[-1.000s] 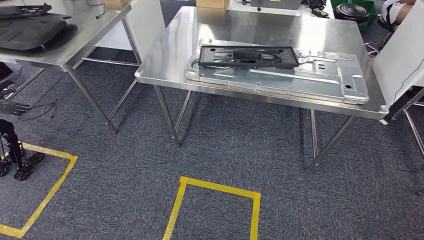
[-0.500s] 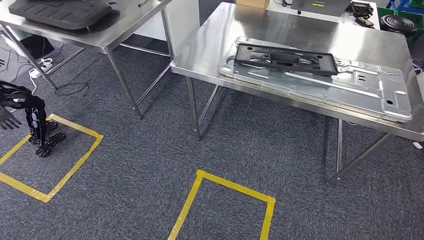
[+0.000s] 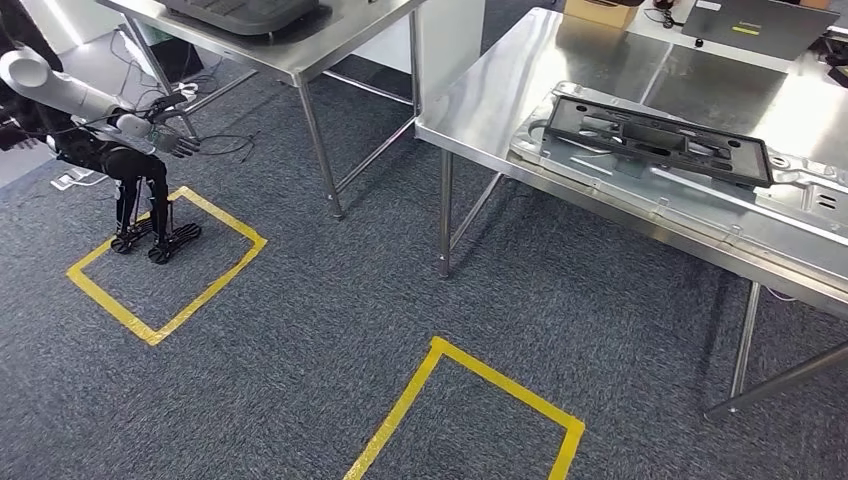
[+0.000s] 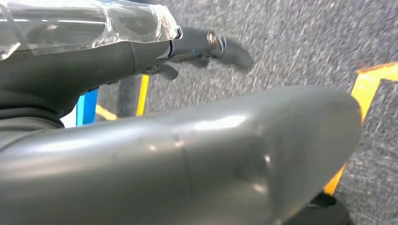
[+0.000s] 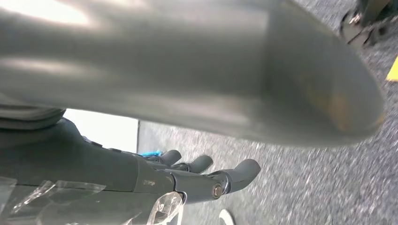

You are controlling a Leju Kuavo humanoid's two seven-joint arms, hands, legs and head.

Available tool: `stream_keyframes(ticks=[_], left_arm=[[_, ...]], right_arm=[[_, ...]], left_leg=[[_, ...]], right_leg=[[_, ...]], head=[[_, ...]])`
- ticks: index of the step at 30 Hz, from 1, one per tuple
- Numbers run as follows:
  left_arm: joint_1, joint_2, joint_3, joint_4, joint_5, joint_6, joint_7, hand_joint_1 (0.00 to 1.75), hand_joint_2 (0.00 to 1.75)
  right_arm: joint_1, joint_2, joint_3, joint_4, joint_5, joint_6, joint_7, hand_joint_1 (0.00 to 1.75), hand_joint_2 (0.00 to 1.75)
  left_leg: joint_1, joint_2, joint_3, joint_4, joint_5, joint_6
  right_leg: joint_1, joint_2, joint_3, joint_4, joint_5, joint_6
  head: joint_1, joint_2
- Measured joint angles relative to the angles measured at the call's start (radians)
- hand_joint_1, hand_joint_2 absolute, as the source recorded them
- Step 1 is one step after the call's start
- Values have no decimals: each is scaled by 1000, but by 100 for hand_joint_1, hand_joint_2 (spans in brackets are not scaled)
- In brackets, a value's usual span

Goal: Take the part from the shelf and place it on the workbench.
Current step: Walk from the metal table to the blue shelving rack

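Your L hand (image 4: 197, 140) w/ thick grey thumb across frame, dark fingers (image 4: 225, 49) extended, holding nothing, grey carpet (image 4: 300, 42) behind, yellow tape (image 4: 371, 75) on floor.

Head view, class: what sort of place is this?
Probably a factory workshop or robot test area: steel workbenches, a pressed metal panel carrying a black part, and yellow floor tape.

In front of me, to the right, stands a steel counter (image 3: 520, 90). On it lies a large silver metal panel (image 3: 700, 200), and a black frame part (image 3: 655, 138) rests flat on this panel. A second steel counter (image 3: 330, 45) stands to the left, carrying a dark tray (image 3: 245, 12). The floor (image 3: 330, 330) is grey carpet with yellow tape squares (image 3: 165, 265).
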Motion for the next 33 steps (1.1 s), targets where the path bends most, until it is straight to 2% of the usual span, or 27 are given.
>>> stream_keyframes(ticks=[1, 3, 4, 5, 6, 7, 8, 10, 11, 12, 14, 15, 16, 17, 19, 20, 21, 22, 23, 25, 26, 27, 28, 29, 30, 31, 33], left_arm=[[1, 0, 0, 0, 1, 1, 0, 0, 0], [0, 0, 0, 0, 2, 4, 2, 0, 0], [-1, 0, 0, 0, 2, 7, 3, 0, 0], [0, 0, 0, 0, 2, 10, 4, 0, 0], [1, 0, 0, 0, 2, 14, 7, 0, 0], [2, 1, 0, 0, 3, 16, 10, 0, 0], [3, 1, 0, 0, 3, 18, 13, 0, 0], [1, 1, 1, 0, 3, 18, 17, 0, 0], [-1, 1, 1, 0, 3, 18, 17, 0, 0], [-2, 0, 1, 0, 3, 19, 17, 0, 0], [0, 1, 1, 0, 4, 19, 17, 0, 0], [2, 2, 1, 0, 4, 19, 17, 0, 0], [3, 3, 1, 0, 4, 20, 17, 0, 0], [2, 4, 1, 0, 4, 20, 16, 0, 0], [0, 4, 1, 0, 5, 21, 15, 0, 0], [0, 4, 1, 0, 5, 21, 14, 0, 0], [1, 4, 1, 0, 6, 21, 14, 0, 0], [2, 5, 1, 0, 7, 22, 14, 0, 0], [3, 5, 1, 0, 8, 22, 14, 0, 0], [2, 4, 1, 0, 10, 24, 13, 0, 0], [1, 4, 1, 0, 11, 26, 13, 0, 0], [0, 4, 1, 0, 12, 28, 13, 0, 0], [0, 3, 1, 0, 12, 30, 13, 0, 0], [1, 3, 1, 0, 12, 32, 13, 0, 0], [3, 4, 1, 0, 12, 33, 13, 0, 0], [3, 4, 1, 0, 12, 34, 13, 0, 0], [1, 5, 1, 0, 11, 35, 13, 0, 0]], right_arm=[[0, 1, 0, 0, 0, 0, 1, 0, 0], [2, 1, 0, 1, 0, 0, 3, 0, 0], [3, 2, 0, 2, 0, 0, 5, 0, 0], [3, 2, 0, 3, 0, 1, 7, 0, 0], [3, 3, 0, 3, 0, 1, 8, 0, 0], [3, 4, 0, 3, 0, 1, 10, 0, 0], [3, 6, 0, 3, 1, 1, 11, 0, 0], [2, 6, 0, 3, 3, 2, 14, 0, 0], [2, 6, 0, 3, 4, 2, 15, 0, 0], [1, 6, 0, 3, 4, 2, 15, 0, 0], [-4, 8, 1, 4, 2, 1, 14, 0, 0], [-6, 8, 1, 4, 1, 1, 13, 0, 0], [-8, 8, 1, 4, 1, 1, 13, 0, 0], [-7, 9, 1, 4, 0, 1, 12, 0, 0], [-3, 8, 1, 4, 0, 1, 10, 0, 0], [-1, 8, 1, 4, 0, 1, 10, 0, 0], [0, 8, 1, 4, 0, 1, 10, 0, 0], [0, 9, 1, 4, 0, 1, 10, 0, 0], [0, 9, 1, 4, 0, 1, 10, 0, 0], [1, 8, 1, 5, 0, 1, 9, 0, 0], [2, 7, 1, 6, 0, 1, 8, 0, 0], [2, 6, 1, 7, 0, 0, 7, 0, 0], [2, 6, 1, 8, 0, 0, 7, 0, 0], [0, 7, 2, 8, 0, 0, 6, 0, 0], [-1, 7, 1, 8, 0, 0, 6, 0, 0], [-1, 8, 1, 8, 0, 0, 6, 0, 0], [2, 8, 1, 8, -1, -1, 6, 0, 0]], left_leg=[[0, 21, -15, 30, -19, -5], [2, 71, -76, 158, -86, -17], [6, 80, -113, 235, -119, -23], [10, 83, -141, 294, -139, -29], [15, 86, -150, 314, -138, -35], [20, 91, -136, 291, -120, -40], [25, 101, -101, 227, -88, -46], [32, 143, -15, 73, -30, -55], [32, 156, 9, 24, -17, -54], [30, 162, 18, 4, -14, -48], [23, 144, 10, 5, -15, -29], [21, 135, 8, 6, -13, -20], [20, 126, 6, 5, -11, -11], [20, 116, 5, 4, -8, -3], [17, 97, 2, 4, -6, 6], [14, 85, 0, 4, -5, 9], [12, 72, 0, 4, -5, 10], [10, 59, 0, 4, -5, 11], [8, 45, 1, 5, -5, 11], [7, 19, 2, 6, -4, 8], [7, 7, -1, 7, -3, 4], [7, -3, -5, 8, -1, 0], [8, -13, -10, 8, 1, -6], [10, -24, -13, 7, 4, -12], [11, -22, -16, 11, 2, -17], [11, -7, -25, 28, -9, -22], [10, 47, -76, 130, -64, -29]], right_leg=[[-3, -15, 2, -5, 3, -3], [-6, -45, 3, -10, 6, -8], [-7, -59, 2, -10, 6, -8], [-8, -73, 2, -10, 5, -8], [-10, -87, 2, -10, 4, -6], [-13, -99, 2, -9, 3, -3], [-17, -110, 5, -8, 1, 2], [-19, -130, 9, -1, -7, 18], [-16, -138, 10, 2, -11, 27], [-14, -145, 12, 4, -15, 35], [-18, -159, 15, 5, -16, 49], [-22, -154, 14, 10, -23, 54], [-26, -138, 6, 32, -41, 57], [-28, -115, -14, 77, -72, 58], [-24, -71, -84, 229, -150, 53], [-21, -63, -119, 299, -175, 50], [-18, -59, -141, 336, -180, 47], [-15, -57, -142, 330, -162, 42], [-13, -51, -122, 280, -125, 36], [-12, -1, -59, 128, -47, 23], [-11, 24, -37, 71, -24, 19], [-10, 42, -28, 43, -15, 17], [-7, 43, -27, 36, -15, 16], [-6, 30, -27, 35, -13, 14], [-7, 17, -26, 33, -11, 10], [-9, 3, -24, 30, -9, 4], [-10, -28, -21, 26, -8, -7]], head=[[2, 0], [6, 0], [7, 0], [7, 0], [6, 0], [6, 0], [5, 0], [0, 0], [-2, 0], [-4, 0], [-3, 0], [-3, 0], [-2, 0], [-2, 0], [-1, 0], [-1, 0], [-1, 0], [-1, 0], [-1, 0], [-1, 0], [-2, 0], [-2, 0], [-2, 0], [-2, 0], [-2, 0], [-4, 0], [-5, 0]])
